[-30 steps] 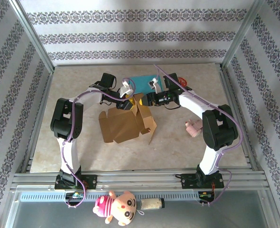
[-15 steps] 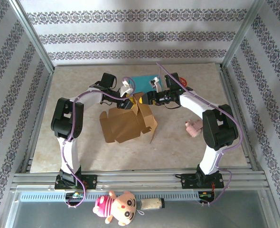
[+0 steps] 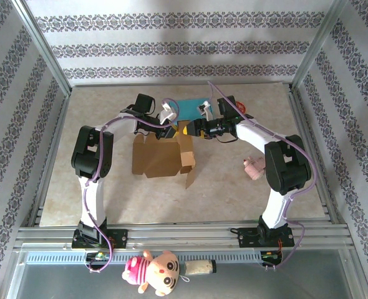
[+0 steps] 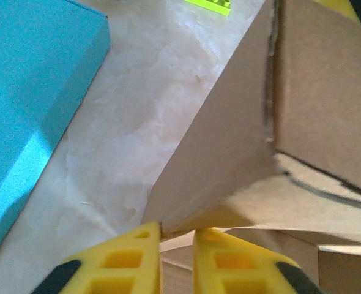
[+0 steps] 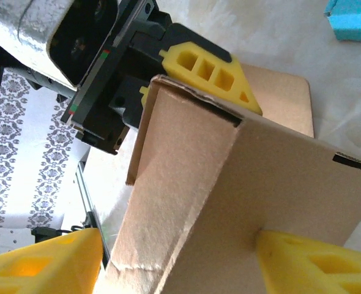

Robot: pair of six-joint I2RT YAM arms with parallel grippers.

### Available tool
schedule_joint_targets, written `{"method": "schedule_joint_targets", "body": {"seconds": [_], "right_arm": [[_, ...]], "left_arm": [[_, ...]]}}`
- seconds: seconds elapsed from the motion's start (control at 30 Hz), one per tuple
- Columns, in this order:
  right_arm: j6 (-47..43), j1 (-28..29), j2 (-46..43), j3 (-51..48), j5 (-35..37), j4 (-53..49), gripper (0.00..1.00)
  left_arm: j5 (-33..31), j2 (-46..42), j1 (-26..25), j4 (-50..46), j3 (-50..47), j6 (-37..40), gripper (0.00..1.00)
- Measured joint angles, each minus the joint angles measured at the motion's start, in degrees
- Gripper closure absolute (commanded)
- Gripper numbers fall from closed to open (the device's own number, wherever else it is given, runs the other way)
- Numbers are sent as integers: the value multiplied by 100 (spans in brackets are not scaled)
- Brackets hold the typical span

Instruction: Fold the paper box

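Observation:
The brown paper box [image 3: 161, 156] stands partly formed mid-table, one flap hanging toward the front right. My left gripper [image 3: 173, 128] is at its back edge; in the left wrist view a flap corner [image 4: 217, 165] is pinched between the yellow fingers [image 4: 137, 260], so the left gripper [image 4: 177, 236] is shut on it. My right gripper [image 3: 190, 129] faces it from the right. In the right wrist view the box's upright corner [image 5: 229, 202] sits between the wide-spread jaws of the right gripper [image 5: 180, 263]; the right fingertip [image 5: 309, 263] touches a panel, the other fingertip [image 5: 46, 260] stays apart.
A blue box [image 3: 190, 106] lies just behind the grippers, also seen as a blue box [image 4: 27, 116] in the left wrist view. A pink toy [image 3: 254, 167] rests beside the right arm, a red object [image 3: 243, 109] behind it. A plush doll [image 3: 154, 274] lies off the table's front rail.
The left gripper has closed on the flap. The right gripper's jaws have spread wider. The paper box has swung from a skewed lie to a squarer, more upright shape.

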Motion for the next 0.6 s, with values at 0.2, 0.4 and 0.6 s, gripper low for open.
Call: {"method": "schedule_joint_targets", "body": {"seconds": [0.2, 0.4, 0.6], "right_arm": [[-4, -76, -11, 0, 409, -33, 19], [-260, -66, -31, 0, 748, -256, 16], [-520, -39, -31, 2, 782, -361, 31]], "left_arm": [[-284, -166, -131, 323, -264, -293, 100], [-577, -516, -243, 896, -844, -892, 100], [-643, -573, -267, 1303, -1019, -1473, 64]]}}
